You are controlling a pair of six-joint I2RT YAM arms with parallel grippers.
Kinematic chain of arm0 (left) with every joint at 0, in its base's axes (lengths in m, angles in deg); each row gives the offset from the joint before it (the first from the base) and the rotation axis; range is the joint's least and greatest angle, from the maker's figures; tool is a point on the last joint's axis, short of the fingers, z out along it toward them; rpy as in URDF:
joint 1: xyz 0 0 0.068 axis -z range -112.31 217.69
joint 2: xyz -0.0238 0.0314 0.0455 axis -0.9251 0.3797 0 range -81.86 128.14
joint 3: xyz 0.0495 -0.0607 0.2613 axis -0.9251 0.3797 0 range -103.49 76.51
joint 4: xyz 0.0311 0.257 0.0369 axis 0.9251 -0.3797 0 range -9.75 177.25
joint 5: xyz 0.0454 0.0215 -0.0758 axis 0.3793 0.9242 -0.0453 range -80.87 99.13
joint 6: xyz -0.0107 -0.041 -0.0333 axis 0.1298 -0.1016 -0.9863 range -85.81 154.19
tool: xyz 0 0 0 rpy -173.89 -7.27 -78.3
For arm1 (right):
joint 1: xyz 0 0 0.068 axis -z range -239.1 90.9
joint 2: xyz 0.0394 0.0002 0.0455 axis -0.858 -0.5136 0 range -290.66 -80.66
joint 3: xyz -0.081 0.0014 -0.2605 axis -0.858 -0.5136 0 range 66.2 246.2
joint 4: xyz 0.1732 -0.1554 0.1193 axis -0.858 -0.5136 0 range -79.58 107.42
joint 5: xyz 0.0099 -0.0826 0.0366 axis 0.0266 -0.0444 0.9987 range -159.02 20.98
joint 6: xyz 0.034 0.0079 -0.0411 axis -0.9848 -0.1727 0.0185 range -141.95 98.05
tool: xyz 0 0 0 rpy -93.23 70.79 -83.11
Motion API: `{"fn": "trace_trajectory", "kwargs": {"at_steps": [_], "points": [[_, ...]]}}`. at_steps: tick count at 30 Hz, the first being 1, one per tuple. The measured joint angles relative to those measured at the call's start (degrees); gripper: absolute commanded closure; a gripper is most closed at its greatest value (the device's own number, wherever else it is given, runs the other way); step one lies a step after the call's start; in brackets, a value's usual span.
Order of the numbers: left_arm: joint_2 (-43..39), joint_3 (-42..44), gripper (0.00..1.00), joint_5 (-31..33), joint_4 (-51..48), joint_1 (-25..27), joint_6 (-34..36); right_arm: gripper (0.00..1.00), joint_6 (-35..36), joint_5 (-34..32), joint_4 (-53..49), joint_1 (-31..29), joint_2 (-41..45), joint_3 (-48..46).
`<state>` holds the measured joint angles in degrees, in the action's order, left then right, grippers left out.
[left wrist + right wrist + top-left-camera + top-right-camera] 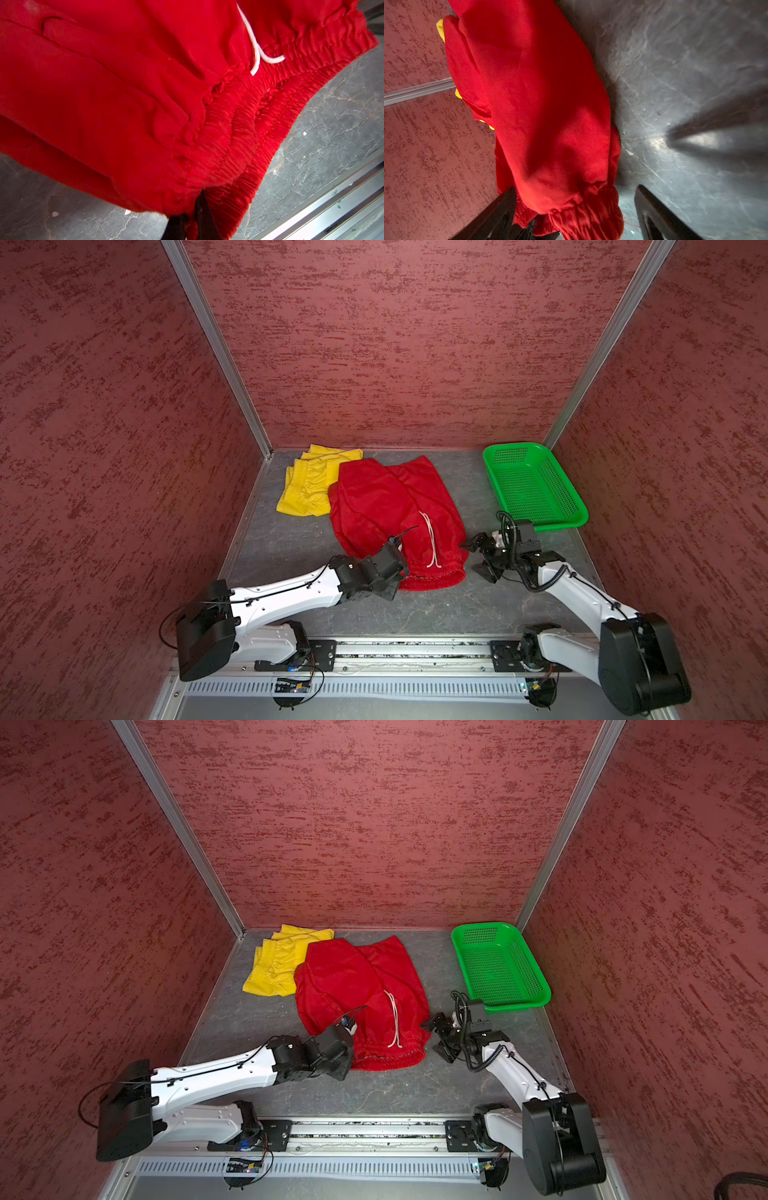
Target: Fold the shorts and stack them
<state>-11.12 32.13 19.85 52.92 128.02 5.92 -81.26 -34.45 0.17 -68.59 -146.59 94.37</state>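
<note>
Left arm stretches low — left pincer (191,222) clamped on the red shorts (386,497) at their near waistband. Right arm bends inward, right pincer (478,558) spread wide beside them.

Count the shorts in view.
2. Yellow shorts lie back left; red shorts lie in the centre, overlapping the yellow pair's edge. Anything beneath the red pair would be hidden.

The drawstring shorts (382,506) lie between the grippers: the left gripper (191,222) at their waistband corner, the right gripper (478,558) just beside them. Beyond the left one lies the second pair (305,485), partly underneath; beyond the right, the basket (561,523)
</note>
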Motion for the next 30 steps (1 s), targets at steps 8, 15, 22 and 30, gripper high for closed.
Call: {"fn": "trace_trajectory", "kwargs": {"at_steps": [8,15,22,30], "points": [[-1.0,0.5,1.0,0.4,1.0,0.1,-0.8,0.1,-3.8,2.8,8.1,-2.7,-1.4,-4.7],[-2.7,0.6,0.99,1.4,1.0,0.3,-1.6,0.38,-4.9,3.2,14.5,-5.2,-6.8,-6.4],[-6.1,0.5,1.0,4.1,-0.9,0.4,-3.6,0.85,-4.8,1.3,14.2,-5.4,-5.9,-6.9],[-11.7,-6.6,1.0,8.0,-6.8,-4.7,-3.6,1.0,-3.6,-3.5,5.6,-2.3,4.0,5.4]]}}
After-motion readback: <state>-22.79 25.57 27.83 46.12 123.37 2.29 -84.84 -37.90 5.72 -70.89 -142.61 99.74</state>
